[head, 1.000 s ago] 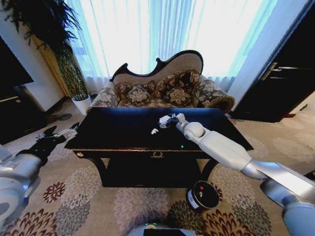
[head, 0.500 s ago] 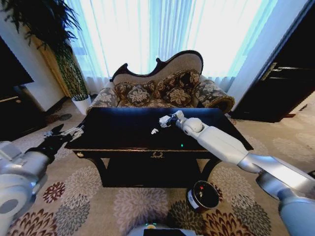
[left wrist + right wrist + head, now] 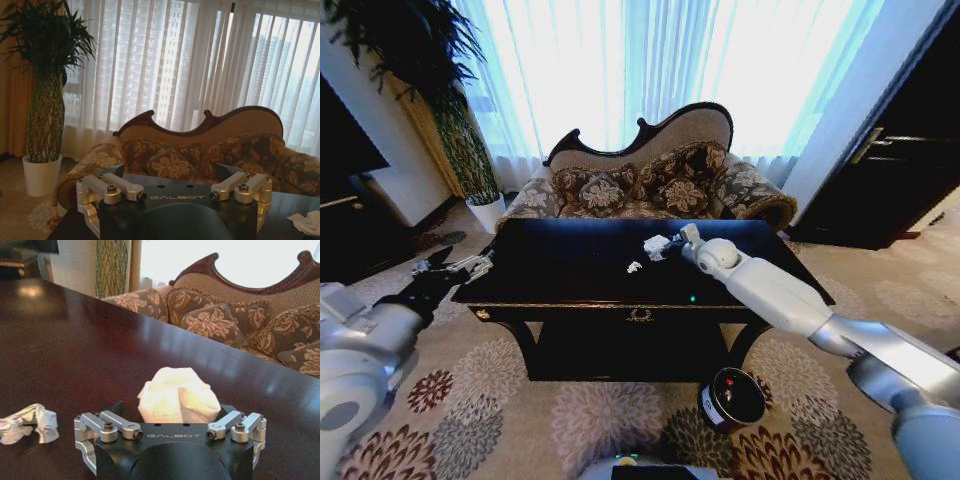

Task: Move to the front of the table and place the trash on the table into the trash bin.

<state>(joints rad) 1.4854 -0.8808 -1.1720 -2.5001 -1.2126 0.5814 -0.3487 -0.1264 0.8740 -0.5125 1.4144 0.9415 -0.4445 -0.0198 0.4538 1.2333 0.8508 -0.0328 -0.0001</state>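
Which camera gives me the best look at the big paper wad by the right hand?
The right wrist view: the paper wad sits close between the right hand's fingers. The head view shows it small; the left wrist view catches an edge.

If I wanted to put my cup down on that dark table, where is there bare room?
The table is bare across its left half and along the front edge. The crowded spot is right of centre toward the sofa: a large paper wad, a small scrap and the right gripper.
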